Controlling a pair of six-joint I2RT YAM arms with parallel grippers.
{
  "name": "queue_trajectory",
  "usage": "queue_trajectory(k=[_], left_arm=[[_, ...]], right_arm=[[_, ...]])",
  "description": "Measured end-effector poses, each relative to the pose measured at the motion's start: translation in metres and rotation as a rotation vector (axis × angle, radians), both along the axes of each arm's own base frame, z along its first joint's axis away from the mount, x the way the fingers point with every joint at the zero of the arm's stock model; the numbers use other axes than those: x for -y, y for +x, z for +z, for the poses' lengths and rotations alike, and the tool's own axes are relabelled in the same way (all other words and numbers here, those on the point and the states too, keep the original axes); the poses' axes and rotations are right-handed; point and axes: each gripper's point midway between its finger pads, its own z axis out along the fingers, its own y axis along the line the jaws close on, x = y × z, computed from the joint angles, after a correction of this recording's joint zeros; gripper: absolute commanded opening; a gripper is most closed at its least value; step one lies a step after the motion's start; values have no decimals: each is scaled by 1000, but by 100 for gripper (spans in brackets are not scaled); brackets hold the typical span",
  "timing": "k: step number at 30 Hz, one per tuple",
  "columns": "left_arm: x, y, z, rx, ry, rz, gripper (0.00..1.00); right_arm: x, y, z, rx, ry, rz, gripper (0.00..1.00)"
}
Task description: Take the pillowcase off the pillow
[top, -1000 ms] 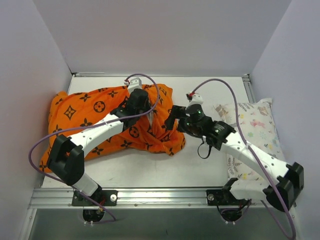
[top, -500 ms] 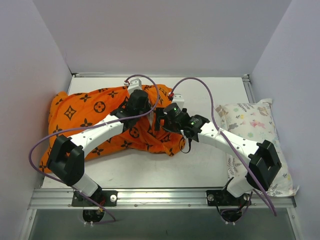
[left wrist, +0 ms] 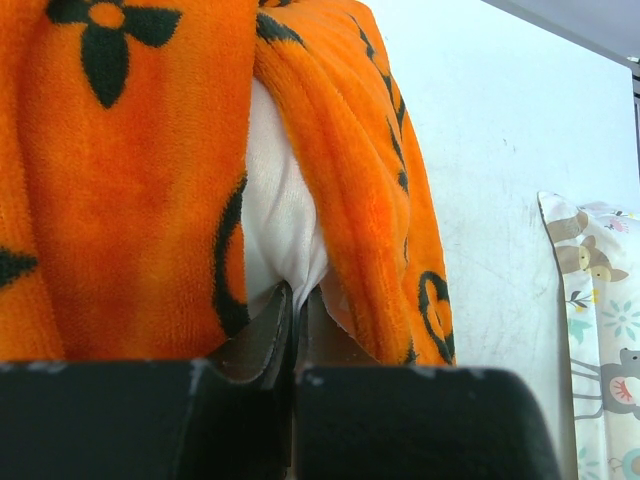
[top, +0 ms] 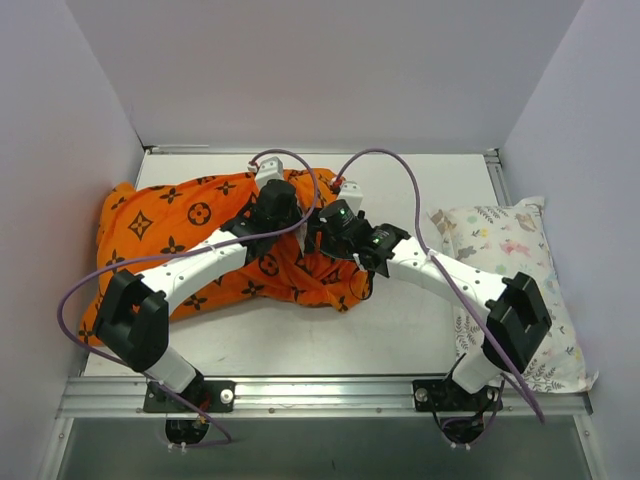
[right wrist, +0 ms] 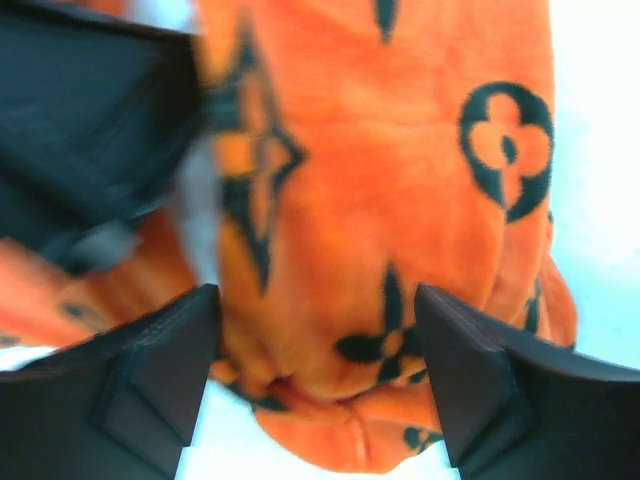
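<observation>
Heads up, your orange pillowcase [top: 170,235] sits bunched over the 9 to 10 o'clock part of the counter [top: 400,330], with its open end toward the middle. In the left wrist view a strip of the white pillow [left wrist: 275,230] peeks out between two orange folds. Your left pincer [left wrist: 295,300] has its fingers together, tips right against that white strip; can't tell if any fabric is caught between them. Your right pincer [right wrist: 315,310] is spread wide, one finger on each side of a lump of orange cloth, just beside the left one. The animal-print pillow [top: 520,260] lies at the 3 o'clock edge.
</observation>
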Motion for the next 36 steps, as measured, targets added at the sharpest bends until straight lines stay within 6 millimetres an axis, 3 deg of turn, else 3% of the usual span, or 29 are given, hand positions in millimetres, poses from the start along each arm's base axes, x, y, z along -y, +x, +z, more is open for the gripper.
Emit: queue_trajectory(k=[1,3,4,7,13,16,22,25,30,31,32,36], left_arm=[[0,0,0,0,0,0,0],[0,0,0,0,0,0,0],[0,0,0,0,0,0,0],[0,-1,-1,-6,1,0,0],[-8,-2,-3,-50,-60,-13,0],[-16,-4,2,-73,-125,-35,0],[-10,-12,2,-105,-155,-117,0],[4,-16,-4,-110,-105,-173,0],[29,-16,-11,-92,30,-241,1],[30,-16,-12,-89,63,-244,8],[32,-16,-11,-83,92,-247,24],[39,-20,-8,-57,213,-264,59]], right_arm=[[2,2,-6,-12,-6,-11,49],[10,7,-20,-44,-18,-38,29],[16,9,-28,-62,-24,-55,13],[40,9,-52,-111,-37,-110,0],[108,-5,-78,-152,59,-227,0],[127,-5,-84,-151,169,-265,0],[112,-2,-131,-250,260,-238,0],[100,1,-155,-303,297,-218,0],[97,3,-160,-307,351,-206,0],[96,2,-160,-307,356,-204,0],[96,2,-160,-305,359,-201,0],[96,2,-159,-299,364,-198,0]])
